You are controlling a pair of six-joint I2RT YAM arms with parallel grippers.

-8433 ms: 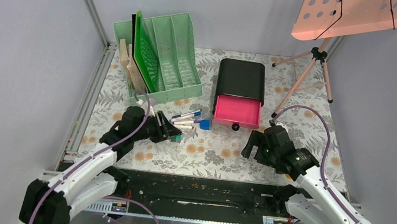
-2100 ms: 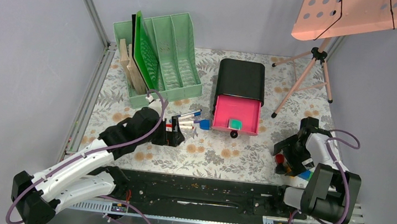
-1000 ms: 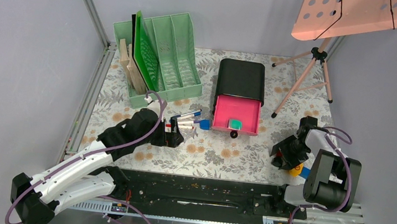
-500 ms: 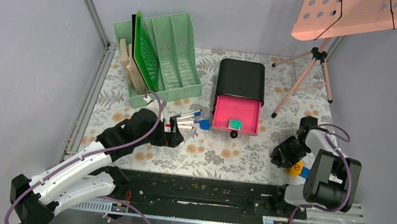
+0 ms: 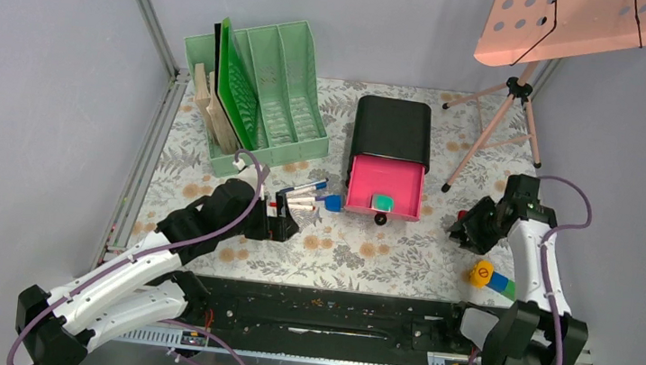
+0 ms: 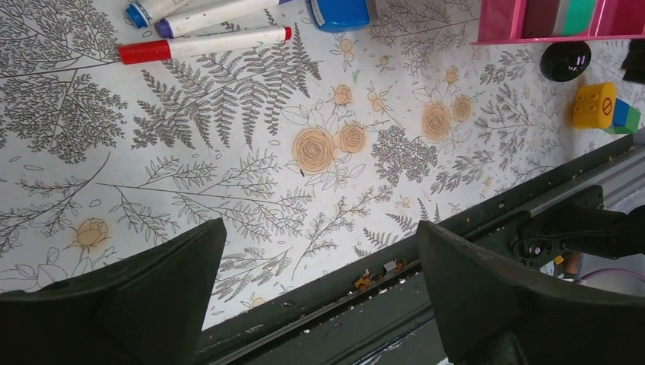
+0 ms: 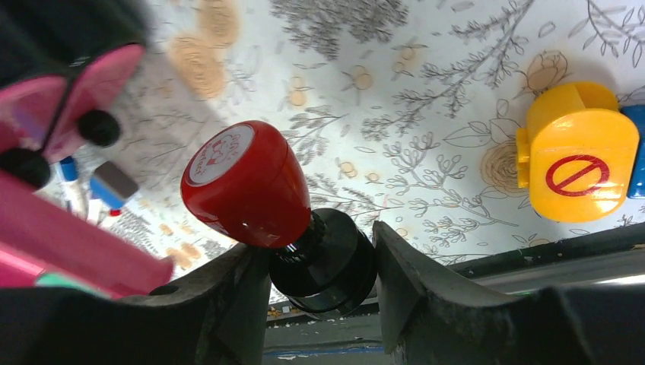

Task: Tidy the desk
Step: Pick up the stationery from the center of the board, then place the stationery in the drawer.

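Right wrist view gives us what the top external view hides: our right gripper (image 7: pixel 323 268), half closed, clamps the black base of a red-domed plastic stamp (image 7: pixel 243 182) over the floral-cloth desk (image 7: pixel 426 99), near a yellow toy block (image 7: pixel 582 152). Left wrist view shows our left gripper (image 6: pixel 319 289) spread wide, empty.

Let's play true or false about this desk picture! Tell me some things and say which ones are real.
1. The pink drawer is open. True.
2. The right arm's jaws grip a red-topped stamp. True.
3. The yellow block is inside the drawer. False: it lies out on the desk.
4. The left arm's jaws hold a marker. False: they are open and empty, and the red-capped marker lies on the desk.
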